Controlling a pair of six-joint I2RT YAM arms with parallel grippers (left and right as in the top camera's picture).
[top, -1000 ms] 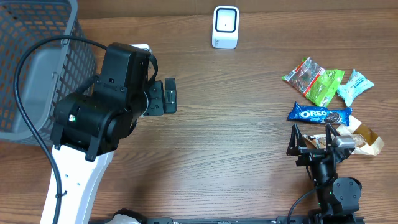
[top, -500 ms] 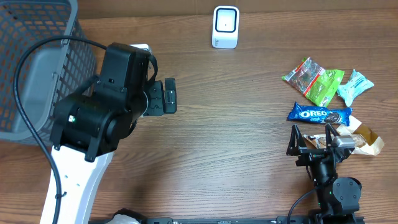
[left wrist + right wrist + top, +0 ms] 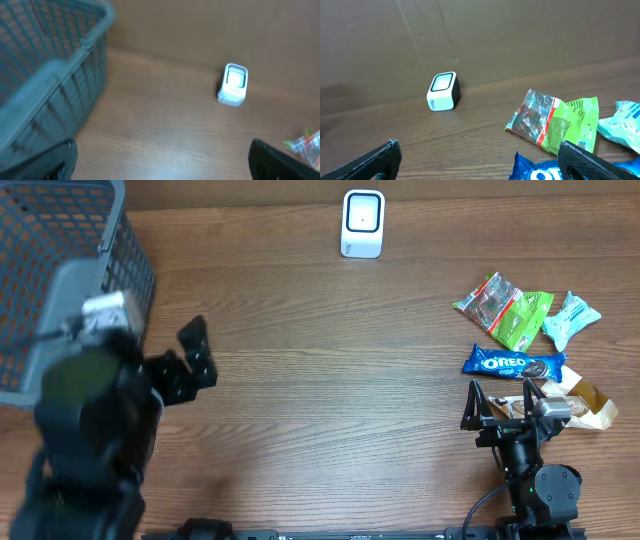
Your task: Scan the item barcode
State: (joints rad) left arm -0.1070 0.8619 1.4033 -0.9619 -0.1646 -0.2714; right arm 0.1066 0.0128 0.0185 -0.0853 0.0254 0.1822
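left gripper (image 3: 199,352), spread wide, has pulled back beside the basket (image 3: 128,275) on wooden table (image 3: 350,400).

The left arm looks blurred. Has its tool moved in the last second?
Yes: the left tool has pulled leftward, away from the white scanner, toward the grey basket.

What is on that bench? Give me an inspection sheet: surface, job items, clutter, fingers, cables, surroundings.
Surface: wooden table; no damage seen.
Job's things: white scanner upright at far edge; Oreo pack, green-red packet, pale blue packet, tan packet grouped at right.
Clutter: grey plastic basket at left.
Fingers: left fingers open, empty, beside basket, blurred; right fingers open, empty, by tan packet.
Cables: black cable at right arm's base.
Surroundings: brown wall behind table.
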